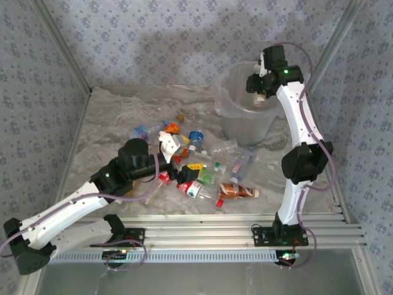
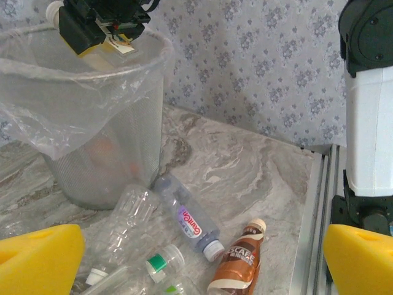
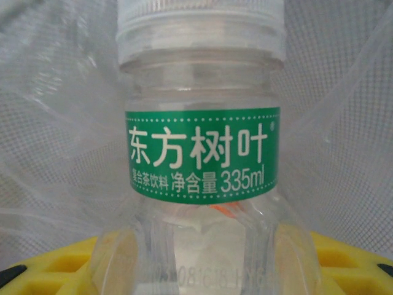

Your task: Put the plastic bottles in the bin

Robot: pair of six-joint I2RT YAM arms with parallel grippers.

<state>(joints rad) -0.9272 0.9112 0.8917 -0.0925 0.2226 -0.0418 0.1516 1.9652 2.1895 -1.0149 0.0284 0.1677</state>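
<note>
Most of the task is not yet done: more than ten plastic bottles (image 1: 202, 172) lie scattered on the table (image 1: 110, 123), in front of the bin (image 1: 242, 123) and to its left. Among them are a brown coffee bottle (image 2: 236, 264) and a clear one with a purple label (image 2: 184, 215), which lies just beside the foot of the bin. Something orange shows dimly through the bin wall, but I cannot tell what it is. The right gripper (image 1: 263, 92) is closed on a clear bottle with a green label (image 3: 202, 153), held between its yellow pads (image 3: 350, 258), and it hangs directly over the open mouth of the bin. I judge that only the release is missing for this bottle. The left gripper (image 1: 174, 147) is wide open and holds nothing; it hovers high over the pile, and the bottles are under and ahead of its fingers.
</note>
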